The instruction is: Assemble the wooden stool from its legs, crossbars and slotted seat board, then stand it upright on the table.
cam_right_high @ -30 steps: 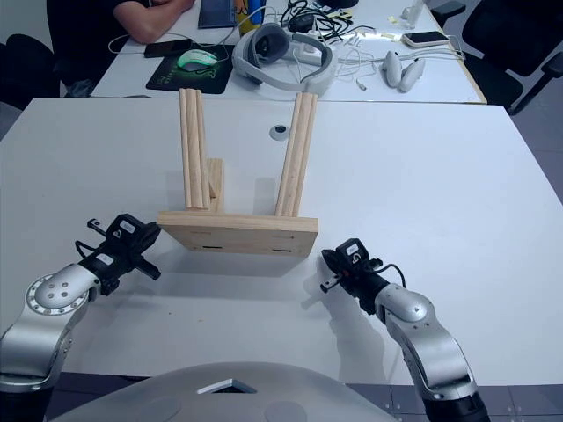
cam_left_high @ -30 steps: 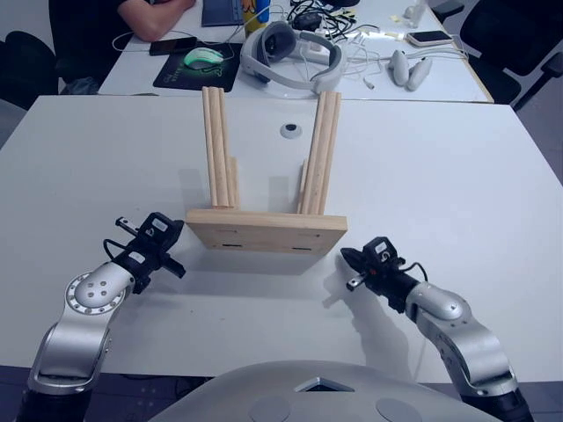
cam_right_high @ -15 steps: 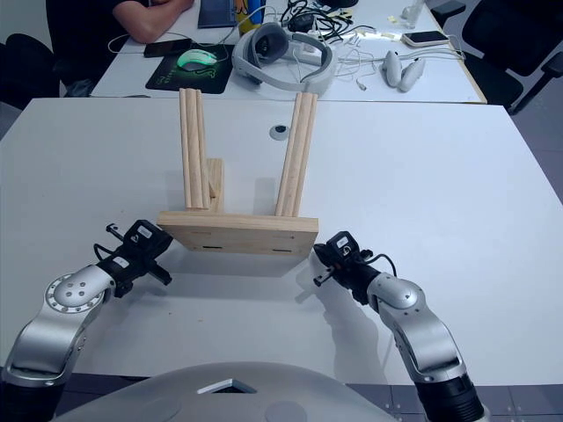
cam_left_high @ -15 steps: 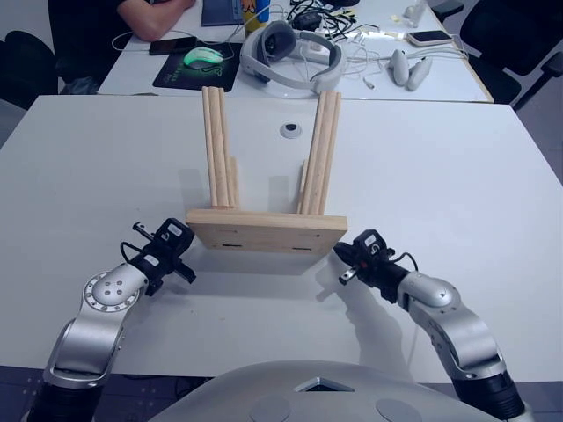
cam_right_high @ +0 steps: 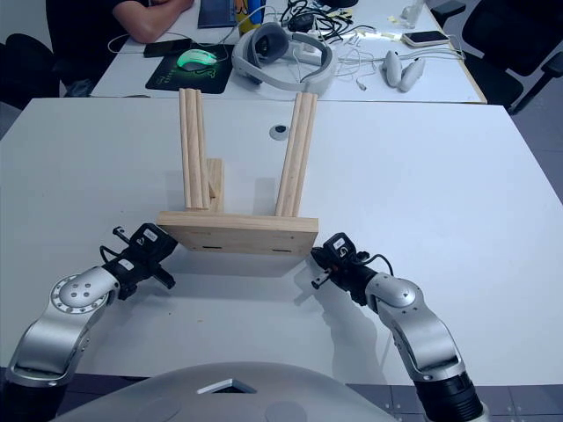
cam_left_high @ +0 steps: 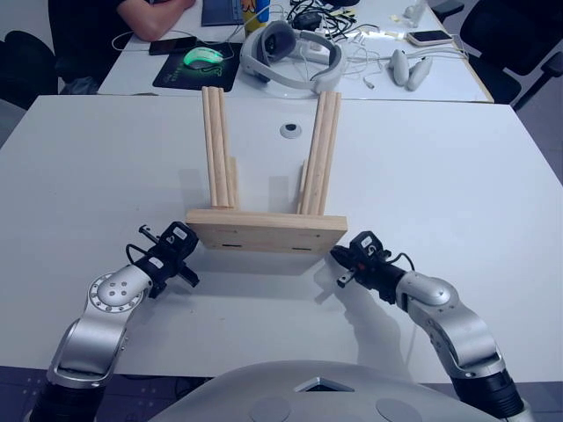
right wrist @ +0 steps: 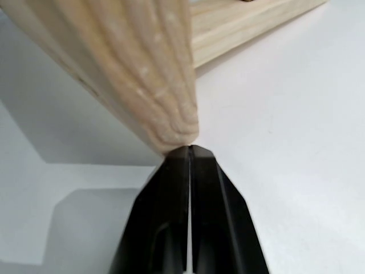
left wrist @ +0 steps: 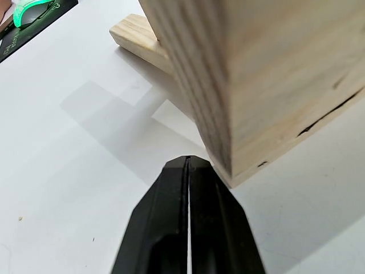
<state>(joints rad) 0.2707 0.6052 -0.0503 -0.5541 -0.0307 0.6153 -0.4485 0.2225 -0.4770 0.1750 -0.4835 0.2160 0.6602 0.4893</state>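
Stool [cam_left_high: 264,189] lies on its side on the tabletop [cam_left_high: 440,176]. Its seat board [cam_left_high: 264,231] stands on edge between the two pincers.

- Seat board: the long axis runs from one pincer across to the other. The near face shows two small dark slots. We can make out no lettering on the wood grain.
- Legs: a left pair [cam_left_high: 215,141] and a right pair [cam_left_high: 323,149] point straight away from both pincers, level well above the tabletop. A short crossbar [cam_left_high: 231,180] sits low against the left pair.
- Left pincer [left wrist: 186,161]: fingers pressed together, nothing between them. The tip is low at the board's left bottom corner, just beside it. We cannot tell if it is in contact.
- Right pincer [right wrist: 190,149]: fingers also together and holding nothing. The board's right end corner sits right at its tip, and again we cannot tell whether they touch.
- Well beyond the pincers, past the leg ends, a second desk holds a white headset [cam_left_high: 290,53] and a green-lit mouse [cam_left_high: 204,57].
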